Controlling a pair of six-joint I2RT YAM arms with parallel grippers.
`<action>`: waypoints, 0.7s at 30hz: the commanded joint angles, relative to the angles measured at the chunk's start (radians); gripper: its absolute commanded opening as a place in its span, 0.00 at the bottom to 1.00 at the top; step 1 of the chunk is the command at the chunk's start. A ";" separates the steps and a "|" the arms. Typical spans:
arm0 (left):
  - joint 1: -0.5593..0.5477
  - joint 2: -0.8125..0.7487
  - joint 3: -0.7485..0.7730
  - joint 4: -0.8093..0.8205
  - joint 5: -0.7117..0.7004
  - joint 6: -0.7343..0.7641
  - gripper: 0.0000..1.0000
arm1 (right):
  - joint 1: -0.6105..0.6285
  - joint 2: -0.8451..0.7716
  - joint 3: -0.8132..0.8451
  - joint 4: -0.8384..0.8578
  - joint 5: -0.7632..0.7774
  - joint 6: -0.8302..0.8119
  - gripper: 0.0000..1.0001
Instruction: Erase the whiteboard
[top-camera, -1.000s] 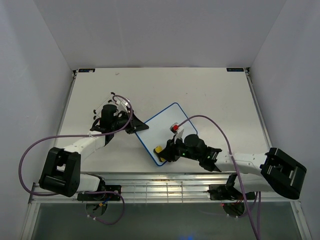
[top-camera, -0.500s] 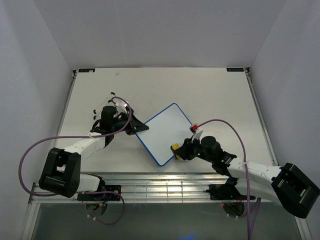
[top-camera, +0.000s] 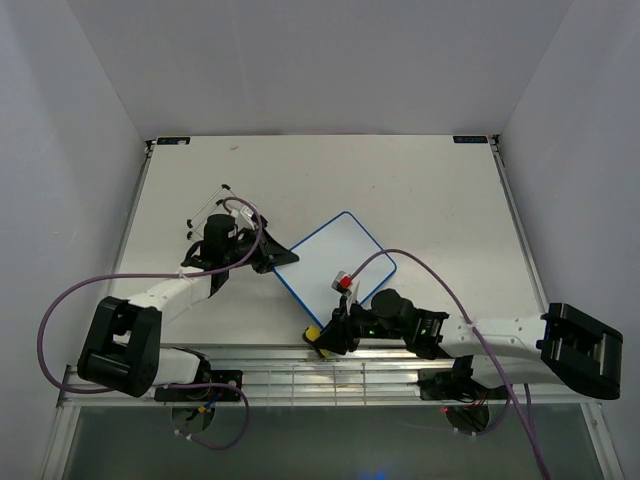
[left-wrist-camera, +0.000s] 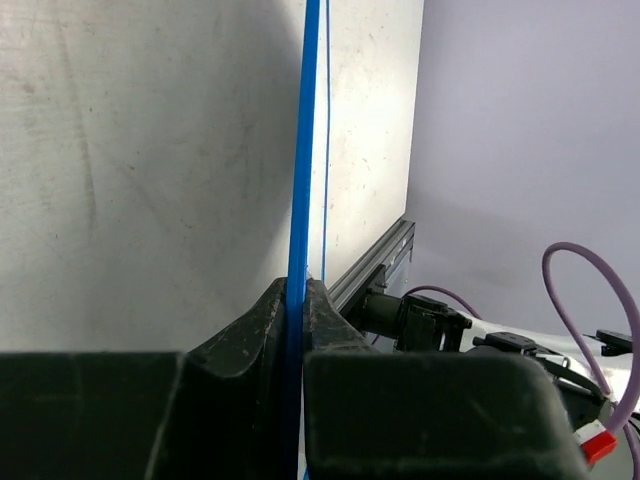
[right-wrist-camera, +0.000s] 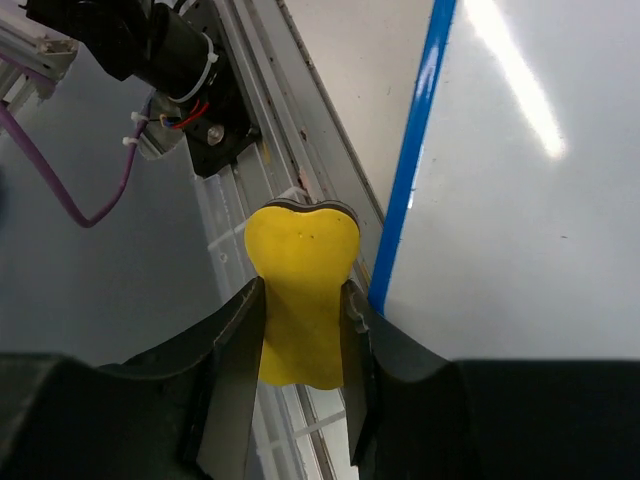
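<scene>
Since half a second back, my right gripper (top-camera: 321, 335) has swung the yellow eraser (top-camera: 314, 331) from the right edge of the whiteboard (top-camera: 325, 255) round to its near corner.

From above, the whiteboard is held slantwise above the table (top-camera: 420, 190), its left corner pinched by the left gripper (top-camera: 268, 256). Its surface looks blank, though glare could hide faint marks.

On the left wrist, the fingers (left-wrist-camera: 250, 330) are pressed tight on the blue frame (left-wrist-camera: 300, 150), seen edge-on.

On the right wrist, the jaws squeeze the eraser, which hangs just off the frame, beside the whiteboard rather than on it.

I judge we are mid-wipe, at a stroke's end. Next I'd bring the eraser back over the whiteboard, press it flat, and sweep any unwiped patch.
</scene>
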 joint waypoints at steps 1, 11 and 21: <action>-0.009 -0.034 0.015 -0.076 -0.024 -0.003 0.00 | -0.011 -0.075 0.034 -0.047 0.029 -0.011 0.30; -0.009 -0.050 0.145 -0.247 -0.096 0.227 0.00 | -0.024 -0.595 0.179 -0.636 0.339 -0.095 0.30; -0.009 -0.137 0.454 -0.405 -0.063 0.473 0.00 | -0.414 -0.416 0.348 -1.017 0.546 -0.187 0.31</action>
